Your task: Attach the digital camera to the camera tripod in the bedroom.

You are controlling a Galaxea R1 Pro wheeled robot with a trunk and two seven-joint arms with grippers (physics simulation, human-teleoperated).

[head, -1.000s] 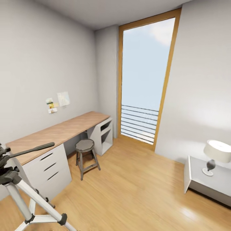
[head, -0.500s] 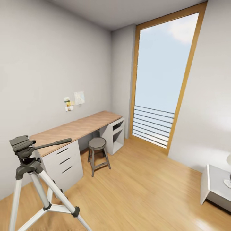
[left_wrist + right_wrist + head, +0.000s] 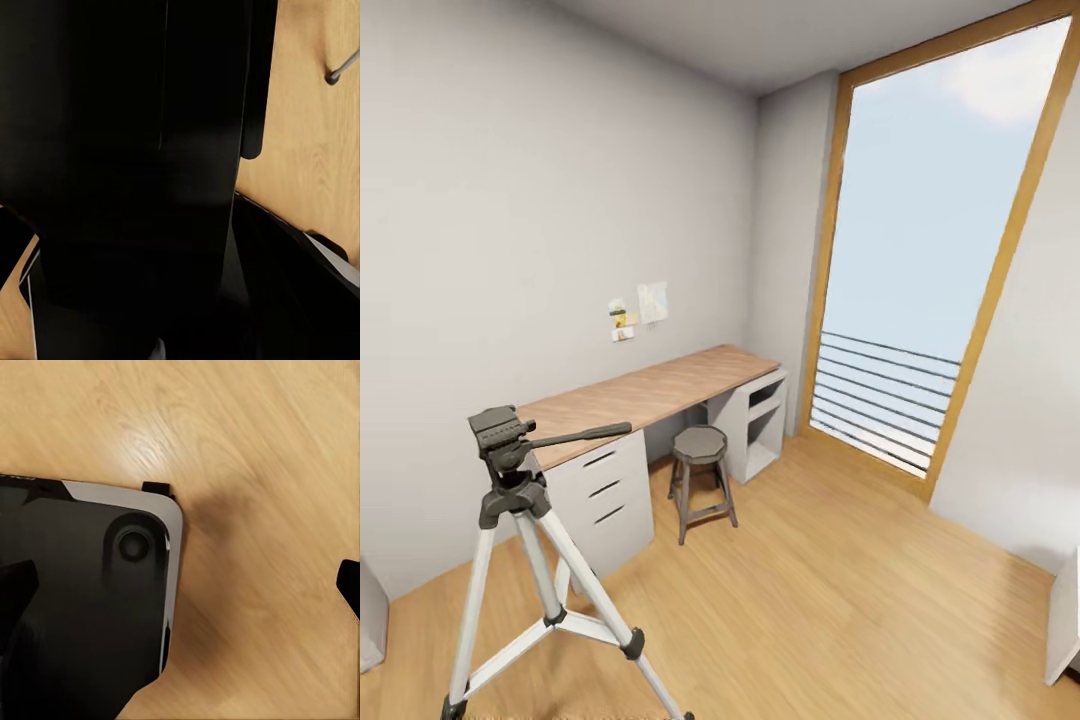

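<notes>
Tripod [image 3: 525, 545] stands on the wood floor [image 3: 810, 590] just beside the desk [image 3: 645, 395], legs splayed, head bare. Judged light, rigid and top-heavy; steady it by the centre column rather than the pan handle [image 3: 585, 435]. The right gripper is open and clear of it; the left isn't identifiable, so its state and its relation to it cannot be told.

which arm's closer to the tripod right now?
Left, likely. The camera tripod stands at the head view's lower left, the left arm's side; the left wrist view catches a thin grey leg, possibly its. The right wrist view faces the wood floor.
</notes>
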